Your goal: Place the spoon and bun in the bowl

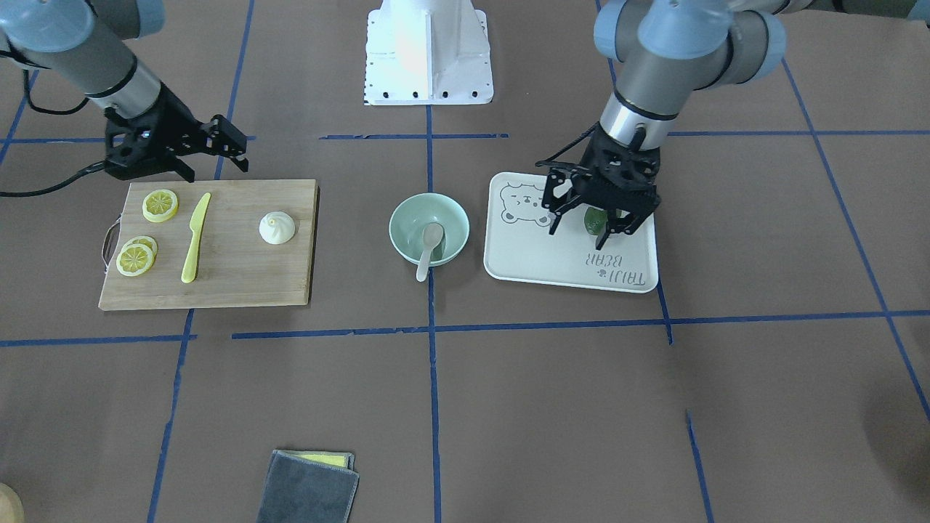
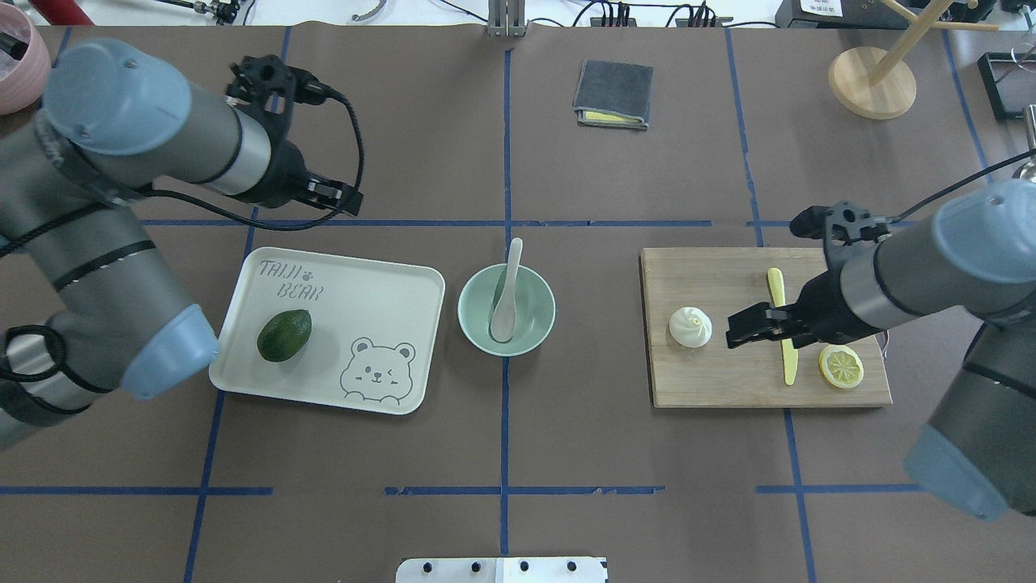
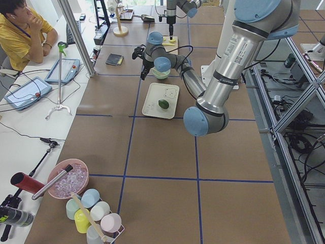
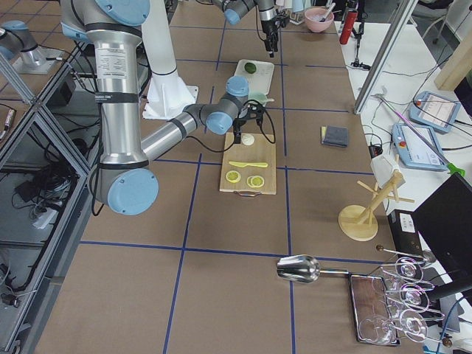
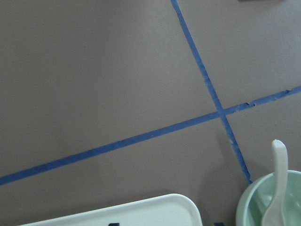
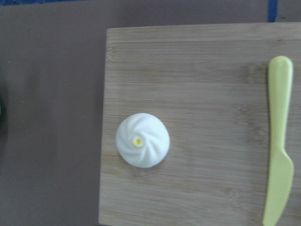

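The beige spoon (image 2: 506, 295) lies with its scoop in the mint-green bowl (image 2: 537, 328) and its handle over the far rim; it also shows in the front view (image 1: 429, 245) and the left wrist view (image 5: 277, 188). The white pleated bun (image 2: 690, 327) sits on the wooden cutting board (image 2: 728, 380), right below the right wrist camera (image 6: 142, 140). My right gripper (image 2: 740, 330) is open and empty, hovering above the board just beside the bun. My left gripper (image 1: 592, 232) is open and empty, held high near the tray's far side.
A beige bear-printed tray (image 2: 380, 283) left of the bowl holds a dark green fruit (image 2: 284, 334). A yellow knife (image 2: 782, 324) and lemon slices (image 1: 149, 232) lie on the board. A folded grey cloth (image 2: 613, 93) and a wooden stand (image 2: 872, 81) are at the far side.
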